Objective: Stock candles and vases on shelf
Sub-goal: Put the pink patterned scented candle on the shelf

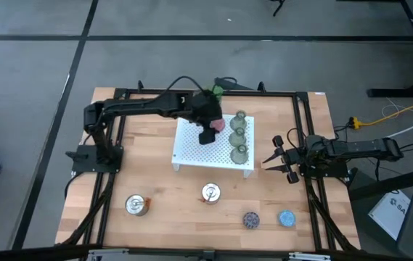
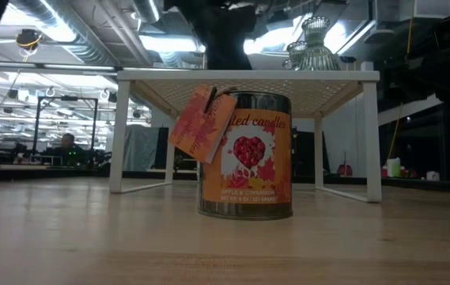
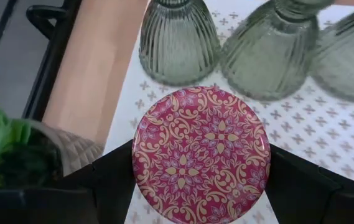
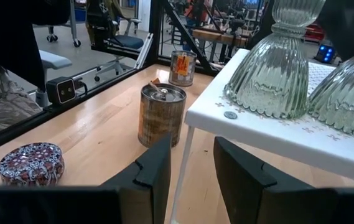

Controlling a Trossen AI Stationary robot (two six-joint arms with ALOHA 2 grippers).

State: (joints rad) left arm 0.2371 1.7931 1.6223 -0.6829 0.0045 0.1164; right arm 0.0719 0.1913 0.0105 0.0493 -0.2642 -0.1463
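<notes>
High view: left gripper out over the white shelf, fingers around a pink candle near the back edge, just beside the first of three olive vases lined along the right side. Right gripper parked off the shelf's right edge, well above the wooden table. Still on the table in front: two silver tin candles, a dark blue-purple candle, a light blue candle.

Low view: one orange-labelled tin candle close to the lens with a paper tag, standing on the table in front of the shelf's legs. Ribbed glass of a vase visible on top of the shelf; left arm only a dark mass above.

Left wrist view: pink patterned lid filling the space between the two dark fingers, pinched at opposite sides of the rim. Cannot tell whether its base touches the perforated shelf yet. Vases just beyond, bellies nearly against one another. Leafy potted plant off the shelf's back edge.

Right wrist view: fingers standing a little apart with nothing between them; dark blue-purple candle and a tin candle on the table ahead, near the shelf.

Handling, as a judgement: candle likely light, rigid, smooth-sided metal, so slippery under a loose pinch; best taken across the rim, as here. Vases look like thin ribbed glass, fragile and top-narrow, easy to tip if nudged; room needed when releasing. Tins taller, probably heavier, safest gripped across the body below the lid.
</notes>
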